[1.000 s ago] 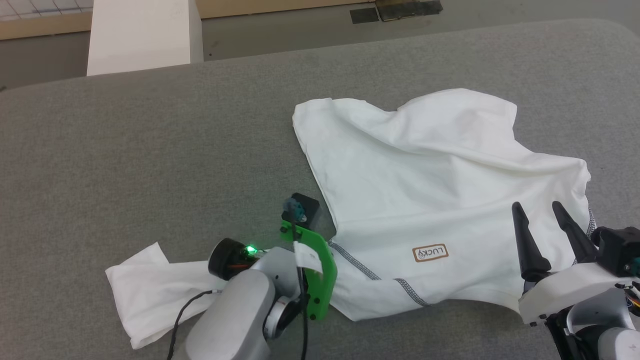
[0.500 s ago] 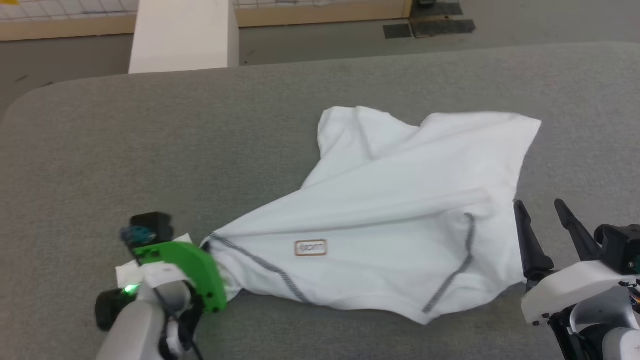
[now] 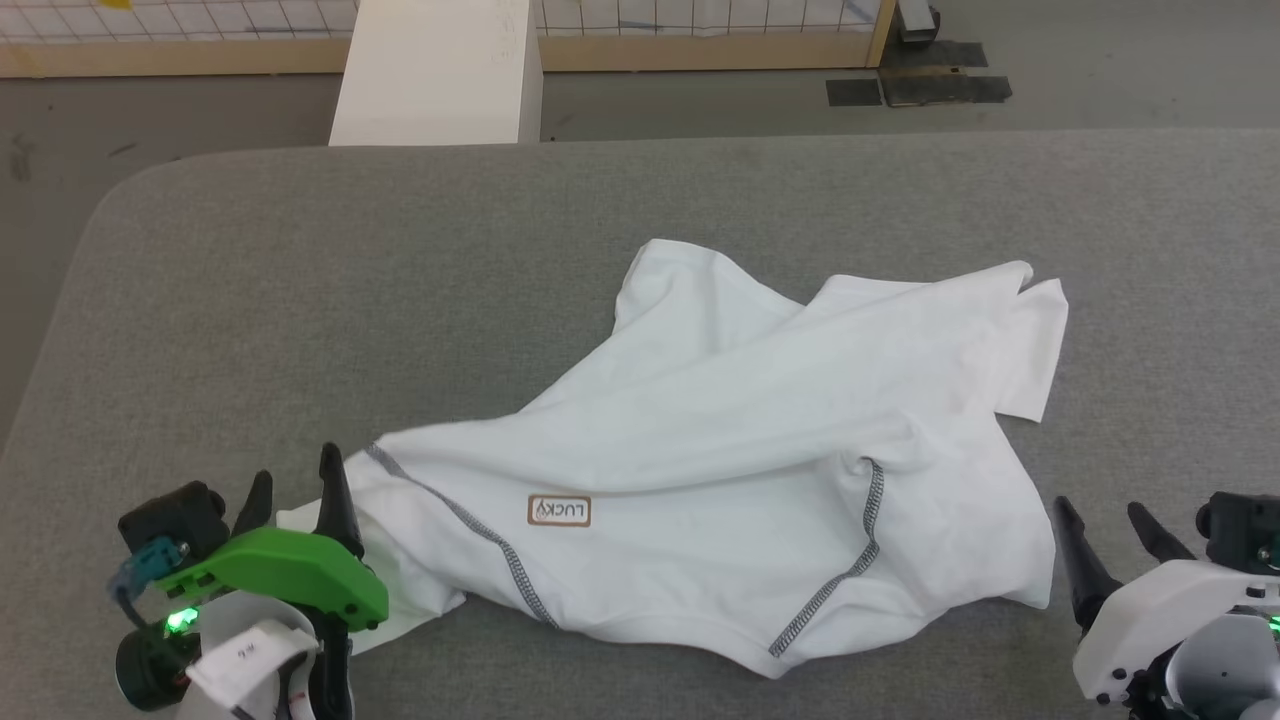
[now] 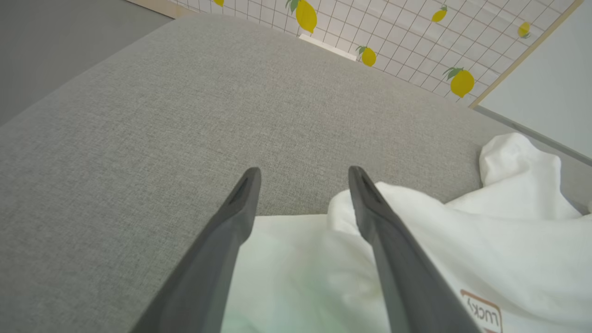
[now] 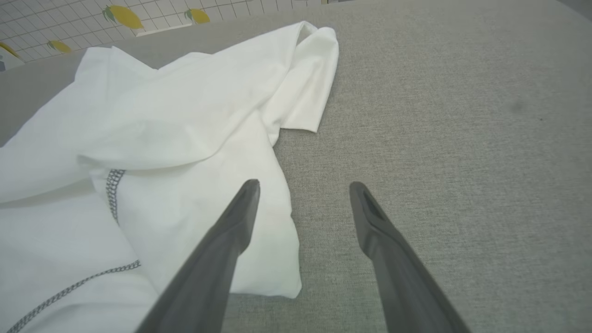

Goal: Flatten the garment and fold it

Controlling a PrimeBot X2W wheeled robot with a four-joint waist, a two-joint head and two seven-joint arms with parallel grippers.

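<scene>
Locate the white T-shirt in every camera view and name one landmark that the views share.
Head view: the garment lies crumpled across the middle of the grey table, reaching from the left gripper almost to the right gripper.
Left wrist view: garment at lower right, running under the fingers.
Right wrist view: garment over the left half.
Shared landmark: the gridded wall panel beyond the table.

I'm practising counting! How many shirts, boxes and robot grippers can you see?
shirt: 1
box: 1
grippers: 2, the left gripper and the right gripper
Total: 4
</scene>
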